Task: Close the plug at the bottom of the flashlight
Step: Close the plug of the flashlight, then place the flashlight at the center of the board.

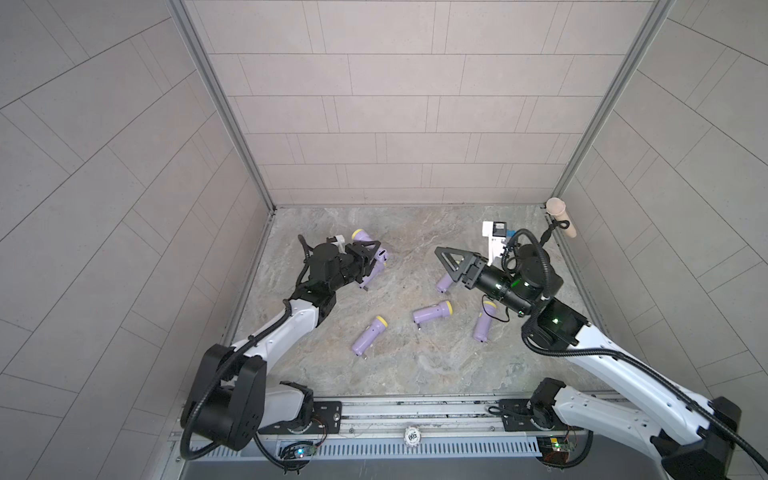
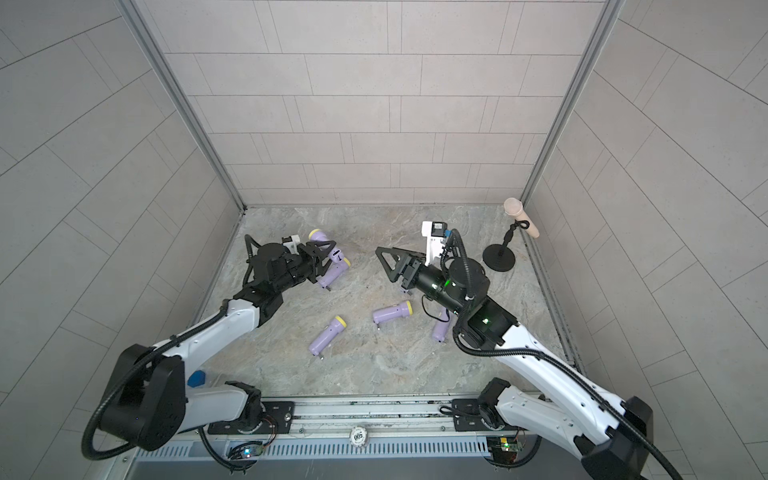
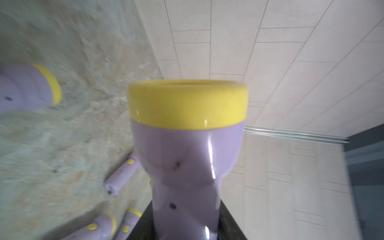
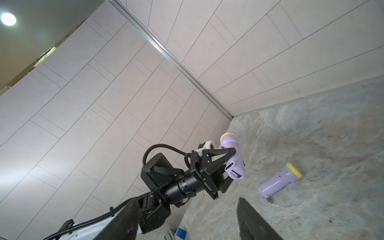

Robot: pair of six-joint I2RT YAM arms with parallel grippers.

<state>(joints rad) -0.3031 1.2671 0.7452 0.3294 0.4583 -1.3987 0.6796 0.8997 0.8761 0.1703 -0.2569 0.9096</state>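
Left gripper (image 4: 231, 165): clamped on the flashlight (image 4: 230, 141) body.
Right gripper (image 1: 441, 263): spread wide, empty, well apart from it.
Risk: my push on the plug (image 4: 236, 174) could twist the flashlight loose.

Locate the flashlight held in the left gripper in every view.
Top view: held flashlight, back left of the table.
Top view: same spot.
Left wrist: fills the centre.
Right wrist: mid-frame, base toward camera.
Landmark: the loose flashlight beside it.
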